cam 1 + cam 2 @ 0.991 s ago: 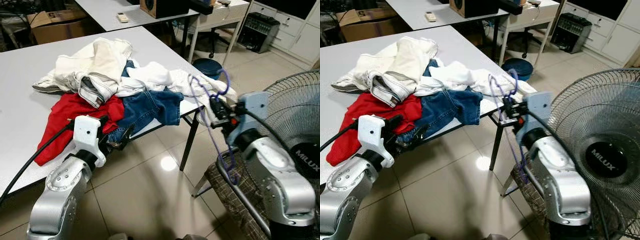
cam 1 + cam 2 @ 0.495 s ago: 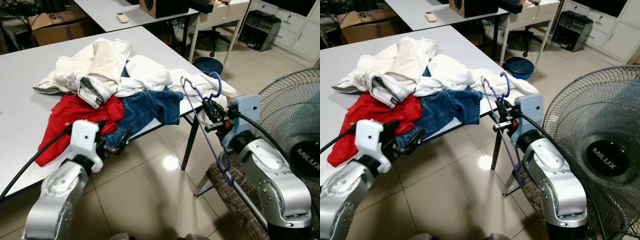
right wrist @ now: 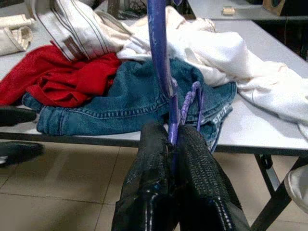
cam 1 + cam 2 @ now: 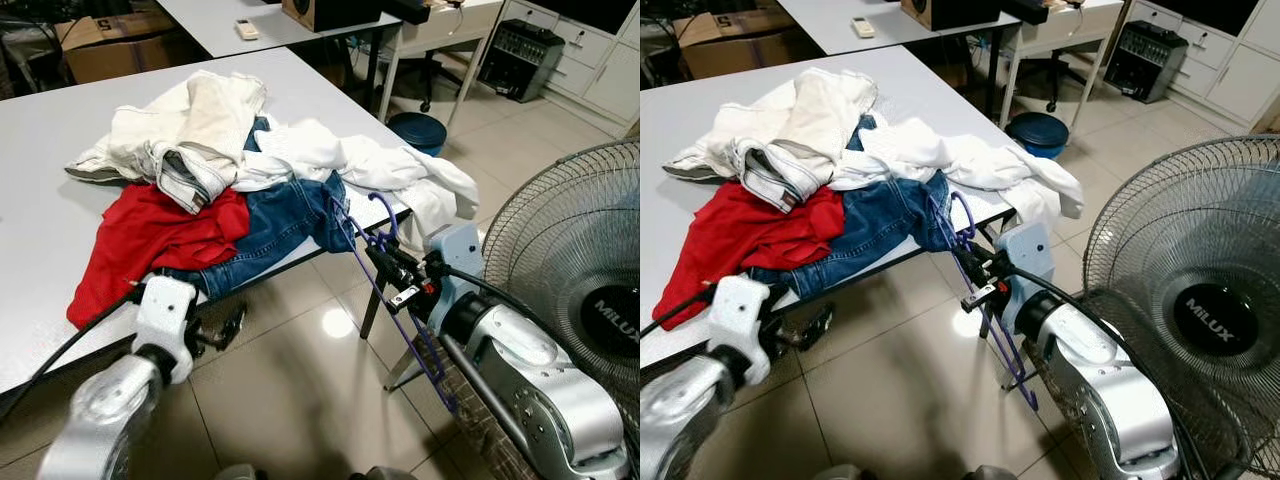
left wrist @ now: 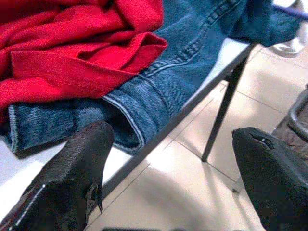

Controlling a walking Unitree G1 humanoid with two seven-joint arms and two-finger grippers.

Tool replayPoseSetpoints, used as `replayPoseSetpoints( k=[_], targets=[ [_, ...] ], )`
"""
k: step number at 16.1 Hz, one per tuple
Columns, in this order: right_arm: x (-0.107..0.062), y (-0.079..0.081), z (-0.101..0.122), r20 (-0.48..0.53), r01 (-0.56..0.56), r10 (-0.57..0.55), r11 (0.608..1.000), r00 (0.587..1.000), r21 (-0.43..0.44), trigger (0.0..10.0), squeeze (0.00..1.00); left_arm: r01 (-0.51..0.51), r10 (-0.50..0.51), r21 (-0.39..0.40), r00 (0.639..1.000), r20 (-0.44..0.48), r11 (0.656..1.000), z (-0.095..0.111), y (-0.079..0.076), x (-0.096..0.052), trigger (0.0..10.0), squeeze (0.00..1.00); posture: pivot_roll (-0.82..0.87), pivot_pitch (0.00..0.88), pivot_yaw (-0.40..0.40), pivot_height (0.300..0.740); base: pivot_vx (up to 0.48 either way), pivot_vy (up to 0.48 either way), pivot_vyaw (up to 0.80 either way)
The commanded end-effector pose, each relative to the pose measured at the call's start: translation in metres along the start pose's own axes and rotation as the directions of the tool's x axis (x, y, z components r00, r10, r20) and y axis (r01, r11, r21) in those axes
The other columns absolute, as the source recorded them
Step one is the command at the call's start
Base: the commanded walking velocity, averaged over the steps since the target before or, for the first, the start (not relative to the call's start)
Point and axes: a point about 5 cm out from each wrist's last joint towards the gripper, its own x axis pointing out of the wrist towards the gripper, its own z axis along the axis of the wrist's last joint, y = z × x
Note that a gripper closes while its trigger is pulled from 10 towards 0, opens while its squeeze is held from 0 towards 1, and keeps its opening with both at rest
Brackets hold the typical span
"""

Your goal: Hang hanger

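A white desk (image 4: 40,230) with a heap of clothes (image 4: 215,170) stands on a glossy beige tile floor (image 4: 300,390), a big standing fan (image 4: 1190,310) close to the right gripper (image 4: 975,275), white cabinets (image 4: 590,70) far behind.

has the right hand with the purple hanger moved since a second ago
Yes. The right hand, shut on the purple hanger, has dropped from beside the white garment to below the table edge, nearer the jeans.
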Motion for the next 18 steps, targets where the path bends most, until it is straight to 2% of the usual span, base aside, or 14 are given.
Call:
replayPoseSetpoints(
  k=[1,2,3,4,6,7,10,14,15,18],
  targets=[
    [-0.003,0.004,0.002,0.004,-0.034,0.034,0.999,0.999,-0.018,10.0,0.00,-0.013,0.014,-0.020,0.999,0.028,1.000,0.001,0.003,0.005,10.0,0.00,-0.12,0.049,-0.009,0.740,0.000,0.000,0.00],
    [-0.003,0.005,0.002,0.003,-0.041,0.041,0.999,0.999,-0.025,10.0,0.00,-0.007,0.009,-0.040,0.999,0.044,0.999,0.003,0.003,0.007,10.0,0.00,-0.12,0.049,-0.009,0.740,0.000,0.000,0.00],
    [-0.005,0.006,0.003,0.006,-0.054,0.054,0.998,0.999,-0.036,10.0,0.00,-0.014,0.020,-0.069,0.996,0.088,0.997,0.007,0.003,0.013,8.5,0.00,-0.12,0.043,-0.004,0.740,0.000,0.000,0.00],
    [-0.006,0.007,0.003,0.008,-0.058,0.058,0.997,0.998,-0.041,10.0,0.00,-0.030,0.038,-0.082,0.995,0.096,0.996,0.007,0.005,0.018,6.1,0.00,-0.12,0.043,-0.003,0.740,0.000,0.000,0.00],
    [-0.006,0.008,0.003,0.013,-0.059,0.060,0.997,0.998,-0.048,10.0,0.00,-0.086,0.088,-0.026,0.995,0.054,0.996,0.001,0.011,0.022,1.1,0.00,-0.13,0.042,0.005,0.740,0.000,0.000,0.00],
    [-0.007,0.009,0.004,0.016,-0.069,0.070,0.996,0.997,-0.053,10.0,0.00,-0.092,0.093,-0.027,0.995,0.048,0.995,-0.001,0.011,0.023,0.0,0.00,-0.13,0.042,0.004,0.740,0.000,0.000,0.00],
    [-0.011,0.003,0.003,0.015,-0.039,0.040,0.997,0.999,-0.068,10.0,0.00,-0.086,0.088,-0.023,0.995,0.051,0.996,-0.004,0.011,0.024,0.0,0.00,-0.13,0.040,0.001,0.740,0.000,0.000,0.00],
    [-0.016,-0.017,0.004,0.033,0.093,-0.091,0.992,0.995,-0.086,10.0,0.00,-0.032,0.037,-0.053,0.994,0.098,0.998,0.000,0.003,0.029,0.0,0.00,-0.13,0.037,-0.001,0.740,0.000,0.000,0.00],
    [-0.020,-0.021,0.004,0.034,0.105,-0.103,0.990,0.994,-0.089,10.0,0.00,-0.004,0.012,-0.068,0.994,0.111,0.998,0.000,-0.002,0.032,0.0,0.00,-0.15,0.025,-0.006,0.740,0.000,0.000,0.00],
    [-0.026,-0.019,0.009,0.049,0.069,-0.065,0.992,0.997,-0.104,10.0,0.00,-0.010,0.019,-0.079,0.993,0.113,0.997,-0.002,-0.003,0.035,0.0,0.00,-0.17,0.017,-0.011,0.740,0.000,0.000,0.00]
  ],
)
